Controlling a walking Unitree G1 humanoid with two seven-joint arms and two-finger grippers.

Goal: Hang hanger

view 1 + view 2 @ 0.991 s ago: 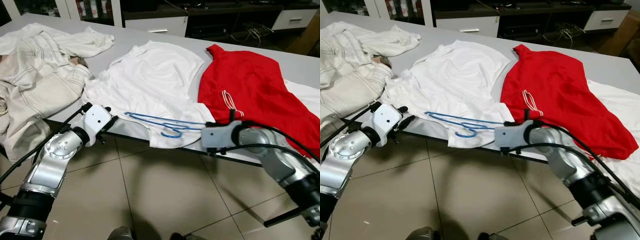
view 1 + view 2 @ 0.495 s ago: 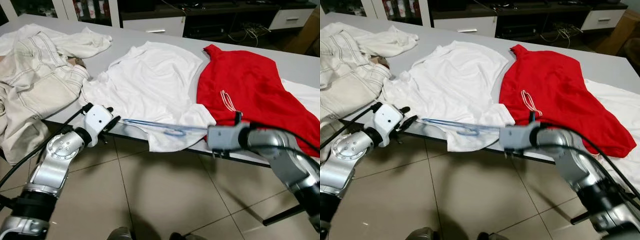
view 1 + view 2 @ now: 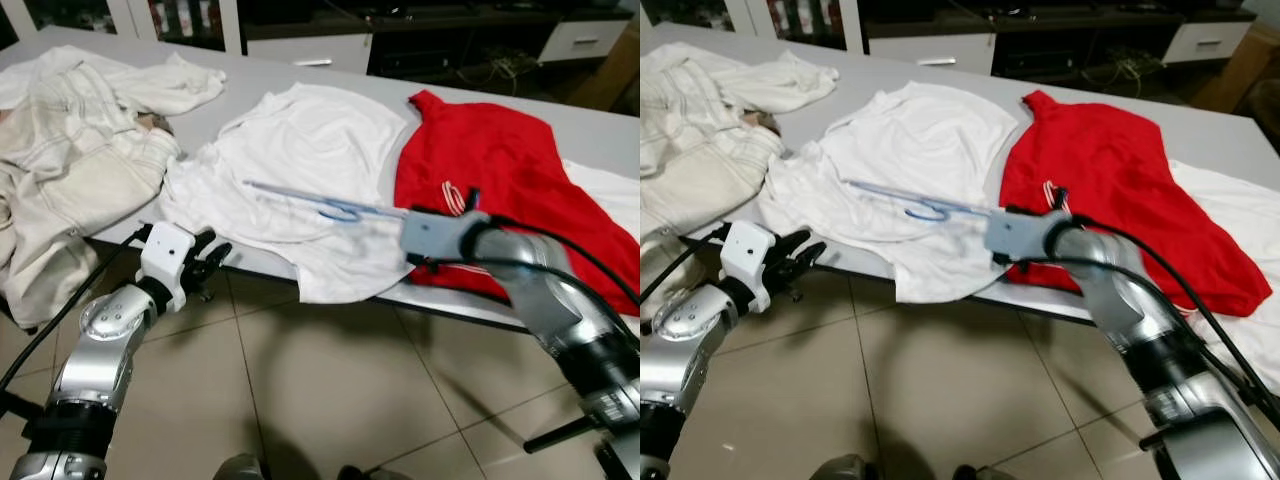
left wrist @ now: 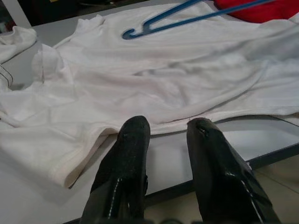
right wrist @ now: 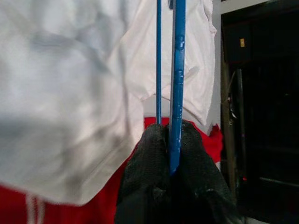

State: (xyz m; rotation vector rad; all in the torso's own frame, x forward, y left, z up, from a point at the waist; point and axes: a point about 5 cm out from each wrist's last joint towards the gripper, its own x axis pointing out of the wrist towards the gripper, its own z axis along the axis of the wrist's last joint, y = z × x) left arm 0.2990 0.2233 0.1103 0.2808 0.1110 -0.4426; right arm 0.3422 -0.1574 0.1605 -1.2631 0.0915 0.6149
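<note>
CHANGE: hanger [image 3: 322, 204] now lifted off near desk [image 3: 250, 75] edge, up over white shirt [image 3: 300, 150] | RIGHT claw [image 5: 169, 140]: pinched on hanger end | LEFT claw [image 4: 168, 135]: narrowly parted, empty, lower at near edge | MEANING: pickup done, hanging not yet
</note>
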